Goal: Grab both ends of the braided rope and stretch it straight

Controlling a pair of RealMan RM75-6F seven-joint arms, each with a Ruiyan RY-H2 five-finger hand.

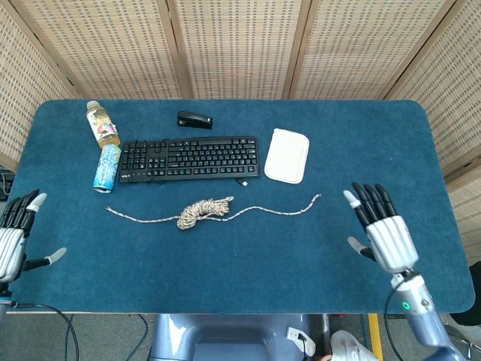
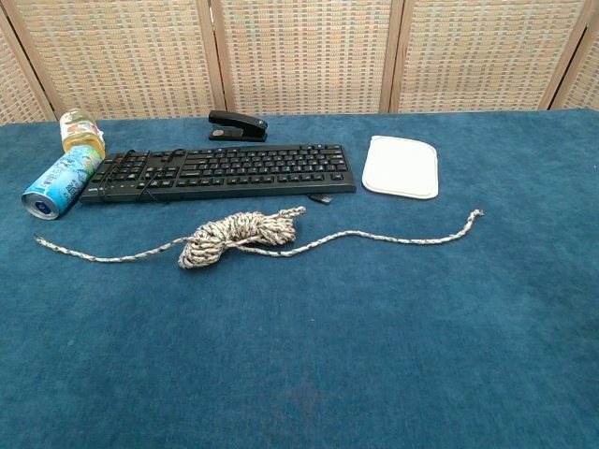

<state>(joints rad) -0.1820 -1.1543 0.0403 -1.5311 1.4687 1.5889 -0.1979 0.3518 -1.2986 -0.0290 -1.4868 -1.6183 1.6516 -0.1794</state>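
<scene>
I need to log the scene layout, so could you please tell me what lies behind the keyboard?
Behind the keyboard, a black stapler lies on the blue table; nothing there is covered.

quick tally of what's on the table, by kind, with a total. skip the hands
Braided rope: 1
Keyboard: 1
Stapler: 1
White pad: 1
Bottle: 1
Can: 1
Total: 6
</scene>
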